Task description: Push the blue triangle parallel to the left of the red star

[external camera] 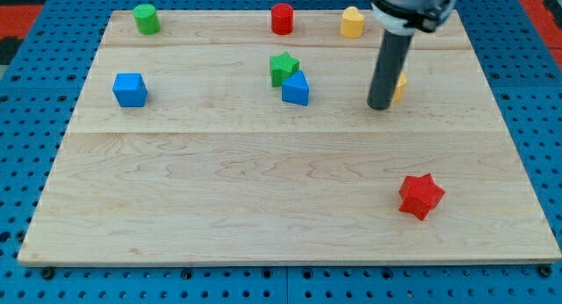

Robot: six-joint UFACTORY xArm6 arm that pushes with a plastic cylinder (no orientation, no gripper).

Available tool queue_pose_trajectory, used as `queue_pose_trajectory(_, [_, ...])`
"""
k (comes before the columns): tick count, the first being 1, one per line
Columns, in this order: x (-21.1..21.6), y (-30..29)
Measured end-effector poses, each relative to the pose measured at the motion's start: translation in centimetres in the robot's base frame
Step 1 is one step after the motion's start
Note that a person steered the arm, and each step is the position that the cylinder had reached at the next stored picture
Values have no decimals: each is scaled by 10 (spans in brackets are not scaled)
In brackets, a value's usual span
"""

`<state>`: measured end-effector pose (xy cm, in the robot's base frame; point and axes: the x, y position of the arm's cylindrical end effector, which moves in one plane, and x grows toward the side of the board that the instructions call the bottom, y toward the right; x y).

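Approach was the step in hand: my tip (380, 106), bare and touching nothing, stood right of the blue triangle (296, 90), which needed pushing down-right toward the red star (421, 196).

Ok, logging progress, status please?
My tip right of blue triangle, apart. Red star far below-right. Green star touching triangle's top-left.

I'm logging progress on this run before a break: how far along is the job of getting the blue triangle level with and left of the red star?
Nothing looks done yet: the blue triangle sits touching the green star, far up the view from the red star. In hand: my tip rests to the triangle's right, not touching it, in front of a yellow block. Left: pushing the triangle down beside the star.
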<state>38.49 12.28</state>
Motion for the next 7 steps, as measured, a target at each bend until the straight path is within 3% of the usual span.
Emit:
queue_pose_trajectory(1, [-37,-9])
queue_pose_trajectory(3, [-22,-84])
queue_pose_trajectory(4, [-44,-97])
queue_pose_trajectory(5, [-27,-124])
queue_pose_trajectory(7, [59,-112])
